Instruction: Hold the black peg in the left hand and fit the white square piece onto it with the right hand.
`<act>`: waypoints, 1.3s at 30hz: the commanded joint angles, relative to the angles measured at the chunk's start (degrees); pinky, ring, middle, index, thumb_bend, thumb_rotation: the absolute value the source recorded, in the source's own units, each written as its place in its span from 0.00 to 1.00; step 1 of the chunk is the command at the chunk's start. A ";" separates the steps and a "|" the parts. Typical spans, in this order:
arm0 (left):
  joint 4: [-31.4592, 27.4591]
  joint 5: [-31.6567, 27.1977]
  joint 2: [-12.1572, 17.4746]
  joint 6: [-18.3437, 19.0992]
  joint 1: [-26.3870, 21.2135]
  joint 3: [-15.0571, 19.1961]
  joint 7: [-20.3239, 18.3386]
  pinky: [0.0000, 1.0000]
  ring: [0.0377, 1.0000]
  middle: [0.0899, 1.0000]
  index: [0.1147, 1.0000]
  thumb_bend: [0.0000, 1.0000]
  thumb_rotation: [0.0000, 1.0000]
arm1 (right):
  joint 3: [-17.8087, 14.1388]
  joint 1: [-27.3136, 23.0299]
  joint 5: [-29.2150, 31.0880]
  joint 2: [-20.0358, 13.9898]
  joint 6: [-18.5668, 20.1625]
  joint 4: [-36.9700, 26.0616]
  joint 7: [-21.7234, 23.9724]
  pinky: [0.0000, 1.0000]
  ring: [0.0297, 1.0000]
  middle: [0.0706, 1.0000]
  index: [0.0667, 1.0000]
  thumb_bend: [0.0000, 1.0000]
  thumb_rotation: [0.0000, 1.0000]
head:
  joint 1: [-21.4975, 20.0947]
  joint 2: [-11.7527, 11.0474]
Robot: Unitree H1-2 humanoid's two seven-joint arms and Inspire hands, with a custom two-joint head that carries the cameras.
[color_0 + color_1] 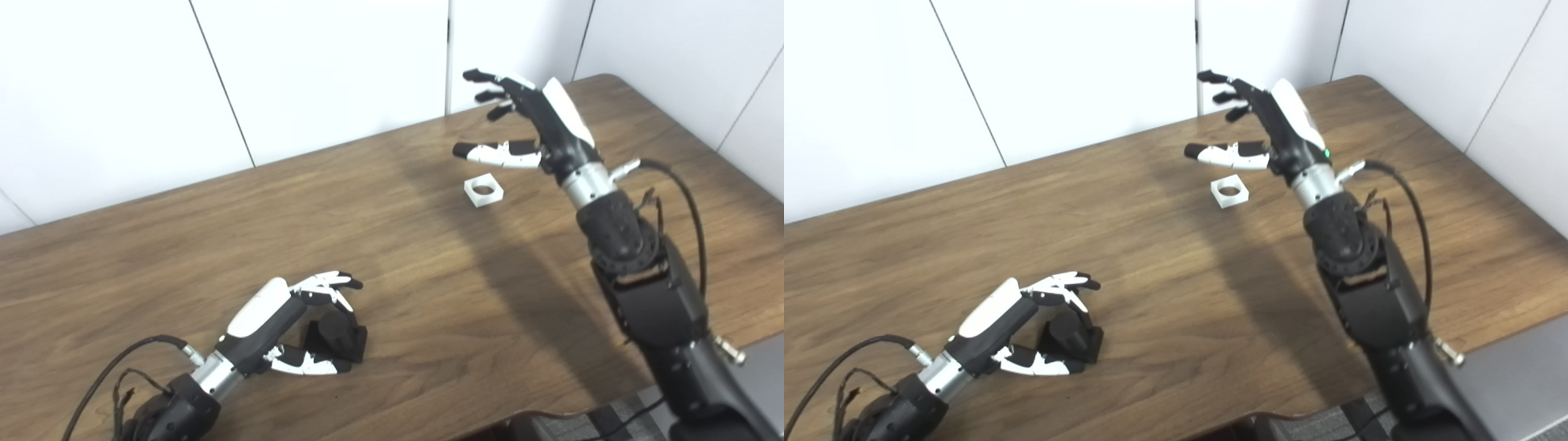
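The black peg [339, 335], a short cylinder on a square black base, stands on the wooden table [184, 245] at the front left. My left hand [288, 318] cups around it, fingers over its top and thumb in front of the base, with gaps still showing. The white square piece [484, 190], with a round hole, lies flat on the table at the back right. My right hand [527, 119] hovers above and just behind it, fingers spread apart and thumb pointing left, holding nothing.
White wall panels [306, 73] stand close behind the table's far edge. The table's right edge [704, 141] runs diagonally past my right arm. A grey surface [1513, 373] shows at the bottom right corner.
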 commanded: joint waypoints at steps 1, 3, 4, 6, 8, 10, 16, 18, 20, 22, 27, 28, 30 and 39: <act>2.64 1.99 3.04 1.22 1.23 -0.96 -2.05 0.75 0.89 0.83 0.43 0.52 0.07 | 0.05 -4.58 -1.76 -3.23 0.27 0.88 1.10 0.73 0.82 0.84 0.78 0.69 0.29 | 0.06 0.04; 2.42 2.17 3.19 1.22 1.29 -0.95 -1.93 0.75 0.89 0.83 0.43 0.52 0.07 | 0.91 -6.61 -2.67 -5.26 1.24 2.99 2.85 0.75 0.84 0.85 0.78 0.69 0.28 | 0.16 0.16; 2.32 2.21 3.23 1.23 1.33 -0.94 -1.89 0.75 0.89 0.83 0.43 0.52 0.07 | 1.44 -7.43 -3.22 -6.15 1.47 3.98 3.65 0.76 0.86 0.86 0.78 0.68 0.29 | 0.15 0.13; 2.31 2.25 3.28 1.24 1.37 -0.92 -1.86 0.75 0.89 0.82 0.43 0.52 0.07 | 2.63 -8.92 -3.84 -7.73 1.74 6.21 5.27 0.77 0.87 0.87 0.78 0.68 0.30 | 0.08 0.16; 2.41 2.38 3.28 1.23 1.33 -0.93 -1.89 0.75 0.89 0.82 0.43 0.52 0.07 | 3.86 -10.45 -3.96 -9.14 1.73 8.69 7.11 0.76 0.88 0.88 0.77 0.71 0.30 | 0.08 0.16; 2.39 2.42 3.39 1.23 1.31 -1.16 -1.74 0.75 0.89 0.82 0.43 0.52 0.07 | 4.97 -11.46 -4.16 -10.25 1.80 10.20 8.81 0.73 0.88 0.89 0.76 0.71 0.30 | 0.21 0.07; 2.68 1.97 3.30 1.23 1.29 -1.75 -1.14 0.75 0.88 0.82 0.43 0.52 0.07 | 10.21 -15.93 -5.71 -13.83 1.93 17.15 15.71 0.72 0.91 0.94 0.77 0.75 0.33 | 0.50 -0.35; 2.65 1.80 3.31 1.24 1.30 -1.77 -1.23 0.75 0.88 0.82 0.43 0.52 0.07 | 11.56 -17.12 -6.15 -14.45 1.17 19.34 17.06 0.73 0.91 0.93 0.77 0.77 0.33 | 0.53 -0.30; 2.64 1.98 3.31 1.22 1.33 -1.67 -1.42 0.75 0.88 0.82 0.43 0.52 0.07 | 12.80 -18.03 -6.93 -14.86 1.06 20.96 18.06 0.74 0.92 0.93 0.77 0.80 0.34 | 0.49 -0.28; 2.56 2.24 3.30 1.21 1.44 -1.52 -1.71 0.76 0.88 0.82 0.43 0.52 0.08 | 14.22 -18.86 -7.73 -15.31 2.05 21.99 19.97 0.79 0.95 0.94 0.78 0.79 0.36 | 0.70 -0.16; 2.24 2.47 3.29 1.22 1.76 -1.33 -1.66 0.76 0.89 0.82 0.43 0.52 0.07 | 15.53 -19.54 -8.28 -15.67 3.13 23.23 22.74 0.82 0.98 0.96 0.78 0.83 0.37 | 1.21 0.01; 2.18 2.46 3.27 1.25 1.84 -1.20 -1.81 0.76 0.89 0.82 0.43 0.52 0.07 | 15.74 -19.58 -8.30 -15.78 3.26 23.46 23.38 0.82 0.98 0.96 0.79 0.84 0.38 | 1.41 0.03; 2.12 2.57 3.29 1.26 1.89 -1.10 -1.82 0.76 0.89 0.82 0.43 0.52 0.07 | 16.42 -19.85 -8.77 -16.05 3.55 24.13 24.79 0.83 0.99 0.98 0.80 0.87 0.41 | 1.41 0.03; 2.17 2.48 3.40 1.22 1.84 -1.06 -1.70 0.75 0.88 0.82 0.43 0.52 0.07 | 18.23 -20.11 -9.15 -16.65 5.27 24.63 29.27 0.85 1.00 0.99 0.82 0.93 0.38 | 1.77 0.36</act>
